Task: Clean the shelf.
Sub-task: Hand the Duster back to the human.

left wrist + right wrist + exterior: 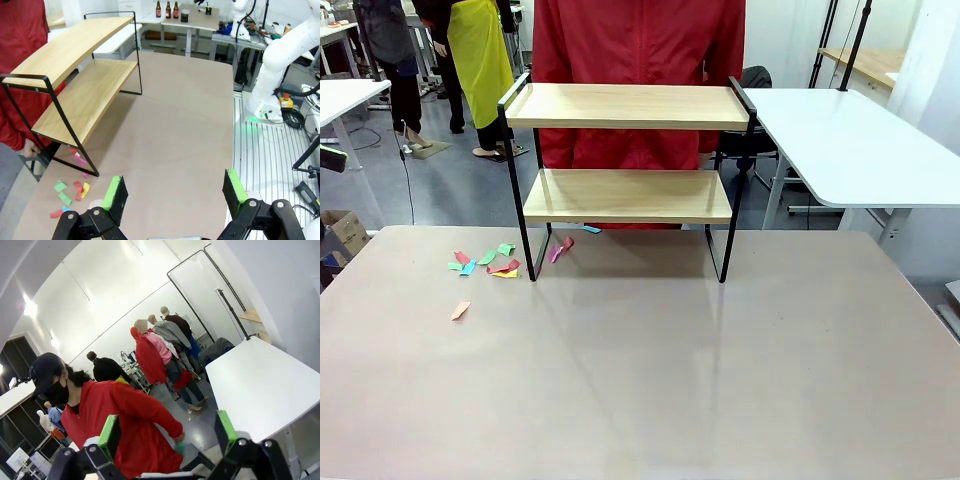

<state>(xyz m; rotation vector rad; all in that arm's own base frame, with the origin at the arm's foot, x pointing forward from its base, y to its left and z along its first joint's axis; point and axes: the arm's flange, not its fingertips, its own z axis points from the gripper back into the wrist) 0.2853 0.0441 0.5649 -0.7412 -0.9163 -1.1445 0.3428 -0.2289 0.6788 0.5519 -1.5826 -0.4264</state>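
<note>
The shelf (pixel 630 195) stands at the far middle of the beige table, two light wooden boards in a black frame, both boards bare. In the left wrist view the shelf (pixel 75 80) runs along the left side. Coloured paper scraps (pixel 485 263) lie on the table by the shelf's left front leg, and the same scraps (pixel 70 192) show in the left wrist view. My left gripper (pixel 175 192) is open above the table, nothing between its green pads. My right gripper (pixel 167 435) is open too, raised and pointing at the person in red (pixel 120 420).
A person in a red jacket (pixel 640 60) stands right behind the shelf. One orange scrap (pixel 460 311) lies apart, nearer me. A white table (pixel 850 140) stands at the back right. The other arm's white base (pixel 272 75) rises beyond the table's edge.
</note>
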